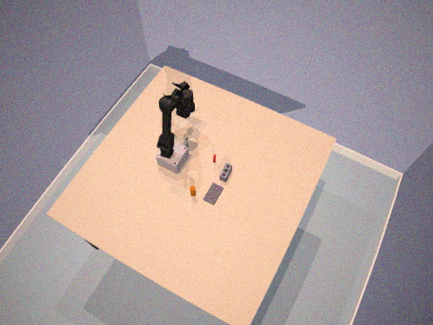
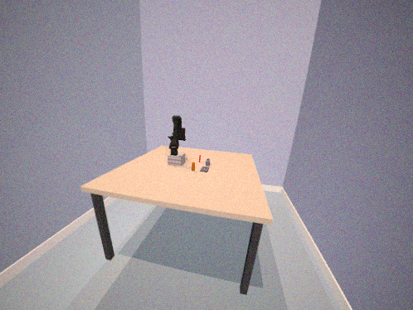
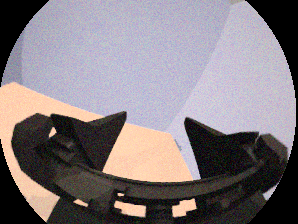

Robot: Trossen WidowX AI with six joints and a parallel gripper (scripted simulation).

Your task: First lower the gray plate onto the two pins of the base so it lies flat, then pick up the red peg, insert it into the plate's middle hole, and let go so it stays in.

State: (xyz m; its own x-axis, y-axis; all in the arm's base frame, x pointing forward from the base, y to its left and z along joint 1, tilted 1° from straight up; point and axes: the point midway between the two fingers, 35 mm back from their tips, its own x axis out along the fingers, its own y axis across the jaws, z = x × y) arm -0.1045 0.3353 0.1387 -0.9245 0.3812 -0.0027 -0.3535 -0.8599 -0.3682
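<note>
Currently:
Claw [image 3: 154, 131]: spread wide, empty, raised above the tabletop [image 1: 243, 243].
Gray plate [image 1: 213, 193]: flat on tabletop, beside base [image 1: 225, 172].
Red peg [image 1: 214, 158]: upright near base.

1 red peg [image 1: 214, 158], 1 gray plate [image 1: 213, 193], 1 base [image 1: 225, 172], 1 orange cylinder [image 1: 192, 190]

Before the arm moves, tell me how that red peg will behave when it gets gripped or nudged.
The red peg stands upright, thin and tall for its footprint, so a sideways nudge would probably tip it. It looks like a round rod, so once down it may roll across the table. It seems rigid and small, likely light; the gripper is open and empty, with jaws far wider than the peg.
</note>
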